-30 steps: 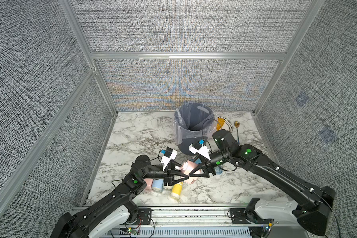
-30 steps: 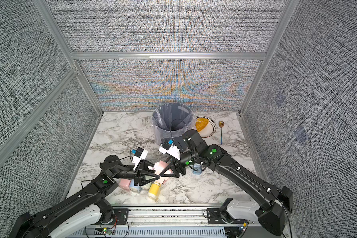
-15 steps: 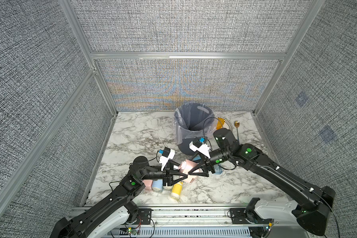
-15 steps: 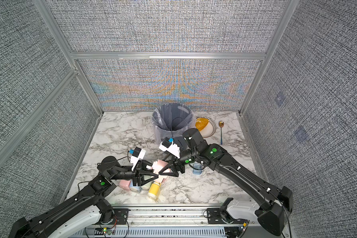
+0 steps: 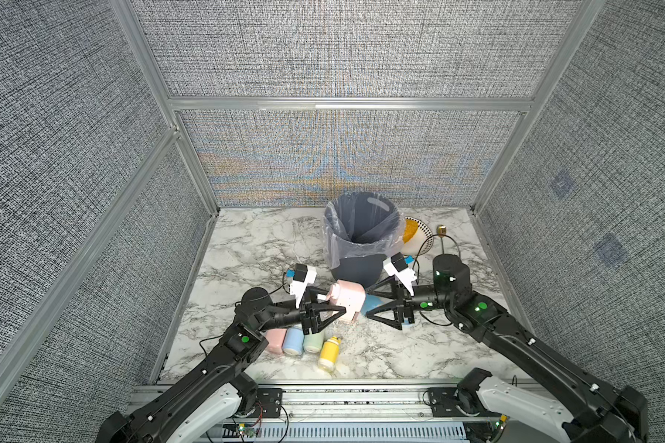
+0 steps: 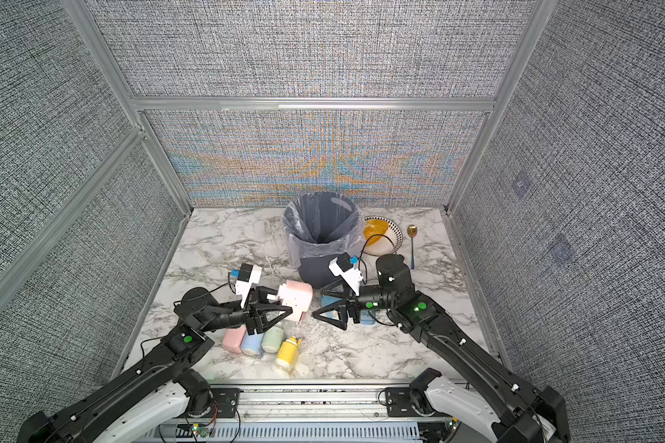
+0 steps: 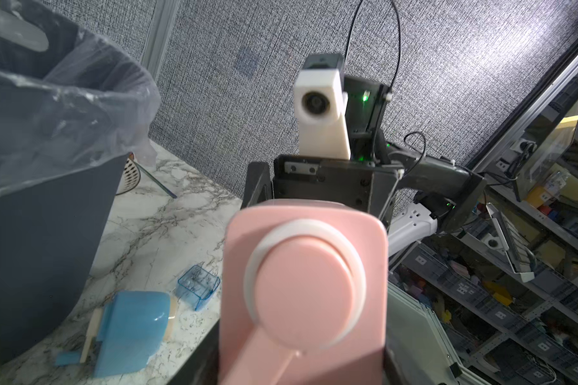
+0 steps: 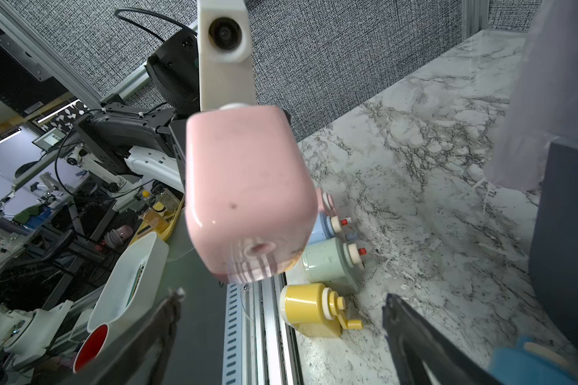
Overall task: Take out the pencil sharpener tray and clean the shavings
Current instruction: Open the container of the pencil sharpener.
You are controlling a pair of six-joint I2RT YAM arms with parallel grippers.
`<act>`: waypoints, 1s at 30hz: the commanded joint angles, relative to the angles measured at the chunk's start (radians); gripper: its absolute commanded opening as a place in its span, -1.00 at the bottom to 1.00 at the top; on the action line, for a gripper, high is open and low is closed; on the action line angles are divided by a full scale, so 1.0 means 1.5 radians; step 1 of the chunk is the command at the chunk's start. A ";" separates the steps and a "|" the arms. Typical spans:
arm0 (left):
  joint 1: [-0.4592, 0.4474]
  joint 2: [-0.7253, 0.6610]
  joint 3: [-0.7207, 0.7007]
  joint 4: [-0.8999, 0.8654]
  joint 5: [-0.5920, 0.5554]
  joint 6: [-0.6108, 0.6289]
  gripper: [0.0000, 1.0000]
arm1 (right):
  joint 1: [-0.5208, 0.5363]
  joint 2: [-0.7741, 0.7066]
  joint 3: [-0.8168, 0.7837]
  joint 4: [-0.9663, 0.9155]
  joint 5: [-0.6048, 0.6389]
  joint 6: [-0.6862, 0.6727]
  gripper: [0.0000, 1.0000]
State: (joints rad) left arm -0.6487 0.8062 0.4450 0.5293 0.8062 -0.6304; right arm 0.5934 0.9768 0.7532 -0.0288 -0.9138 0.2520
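In both top views the left hand (image 5: pixel 336 303) is gripping a pale pink boxy plastic pencil sharpener (image 5: pixel 348 297) in the lower centre of the frame, holding it off the white marble bench (image 5: pixel 246 249). The right hand (image 5: pixel 367 305) is hovering just to its right, fingers spread wide and gripping nothing. A scatter of tiny pale shavings (image 5: pixel 347 330) is lying on the bench just below the pink sharpener in these frames, showing only as fine specks.

The right wrist view is showing what the top views are not: the sharpener's pencil-hole face, with a clear pinkish tray (image 8: pixel 252 266) at its lower edge. The tray is seemingly sitting in the body, though it is blurred.

The left wrist view is giving the opposite face with the round crank hub. In its lower left, a light blue plastic sharpener (image 7: pixel 131 330) is lying on its side, and a small clear blue tray (image 7: pixel 197 288) is standing apart beside it. Both are sitting on the bench, near a dark grey bin with a clear liner (image 7: pixel 47 200). The top views are showing only patches of blue under the right hand.
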 commanded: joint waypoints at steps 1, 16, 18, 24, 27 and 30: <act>0.005 0.020 0.021 0.109 0.002 -0.019 -0.68 | -0.002 -0.011 -0.035 0.148 -0.017 0.089 0.95; 0.015 0.117 0.019 0.345 -0.002 -0.146 -0.68 | 0.025 0.017 -0.058 0.378 -0.050 0.188 0.90; 0.015 0.124 0.017 0.365 0.004 -0.157 -0.68 | 0.038 0.025 -0.044 0.376 -0.041 0.179 0.88; 0.015 0.124 0.009 0.386 0.010 -0.171 -0.68 | 0.046 0.043 -0.020 0.383 -0.026 0.177 0.75; 0.015 0.114 0.005 0.387 0.012 -0.174 -0.68 | 0.046 0.042 -0.019 0.381 0.014 0.179 0.72; 0.015 0.101 -0.001 0.380 0.008 -0.172 -0.68 | 0.045 0.048 -0.012 0.380 0.020 0.180 0.73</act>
State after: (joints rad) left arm -0.6270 0.9707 0.4469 1.0485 0.8143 -0.8879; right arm 0.6613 1.0424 0.7223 0.5049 -0.9146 0.5201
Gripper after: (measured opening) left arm 0.575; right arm 0.864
